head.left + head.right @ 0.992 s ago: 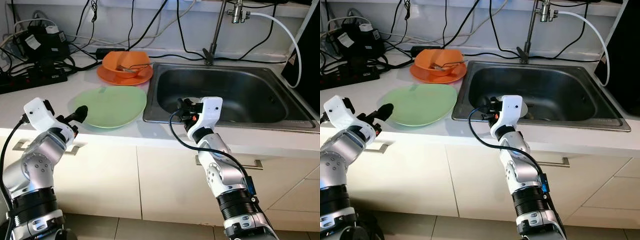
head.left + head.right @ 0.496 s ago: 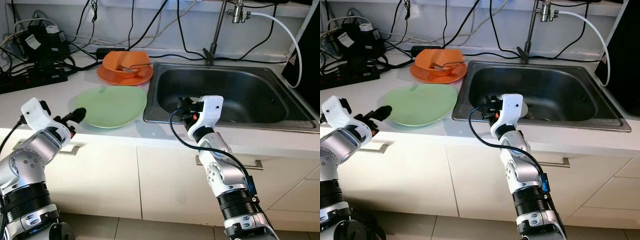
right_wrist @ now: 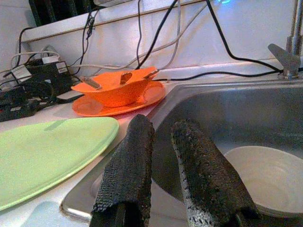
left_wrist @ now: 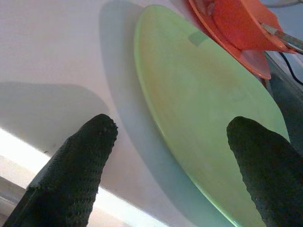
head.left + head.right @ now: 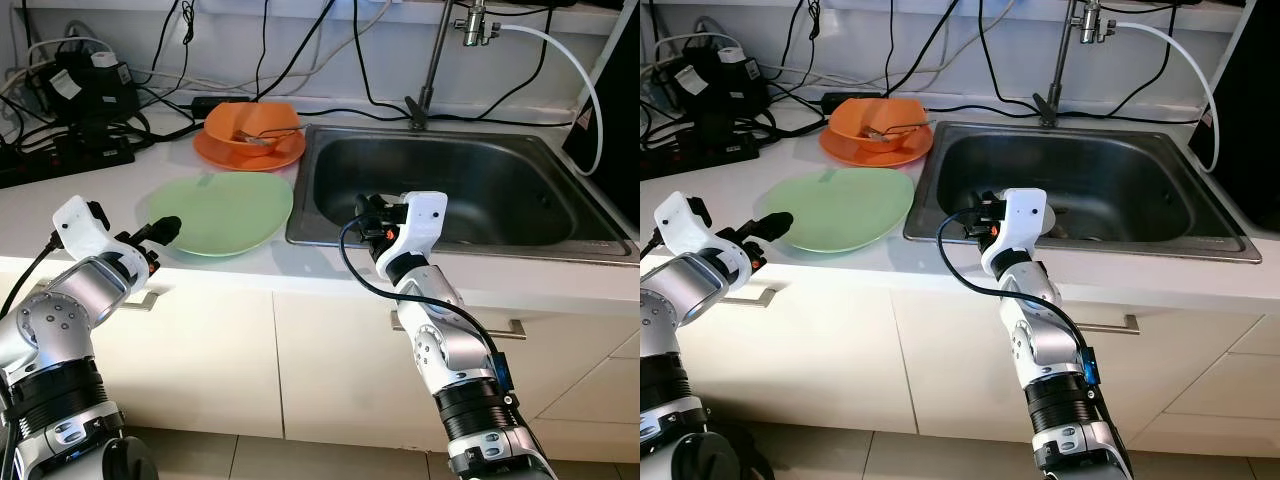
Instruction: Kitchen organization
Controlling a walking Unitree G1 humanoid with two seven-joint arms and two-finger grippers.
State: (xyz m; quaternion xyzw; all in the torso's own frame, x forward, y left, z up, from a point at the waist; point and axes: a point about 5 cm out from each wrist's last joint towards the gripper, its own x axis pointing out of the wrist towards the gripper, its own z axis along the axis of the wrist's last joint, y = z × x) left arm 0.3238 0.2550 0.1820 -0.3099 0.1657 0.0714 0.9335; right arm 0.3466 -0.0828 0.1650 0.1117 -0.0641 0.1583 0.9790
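A pale green plate lies flat on the white counter, left of the sink. My left gripper hovers at the plate's near-left rim, open, and the plate's edge lies between its wide-spread fingers. Behind the plate an orange bowl holding utensils sits on an orange plate. My right gripper is at the front left rim of the steel sink; its fingers are slightly open with nothing between them. A white bowl lies in the sink.
Power strips, adapters and tangled black cables crowd the back left of the counter. A faucet with a white hose rises behind the sink. A dark appliance stands at the far right. Drawer handles run below the counter edge.
My left arm dipped and drew back a little, then came forward again to the green plate's rim. The right arm has stayed still.
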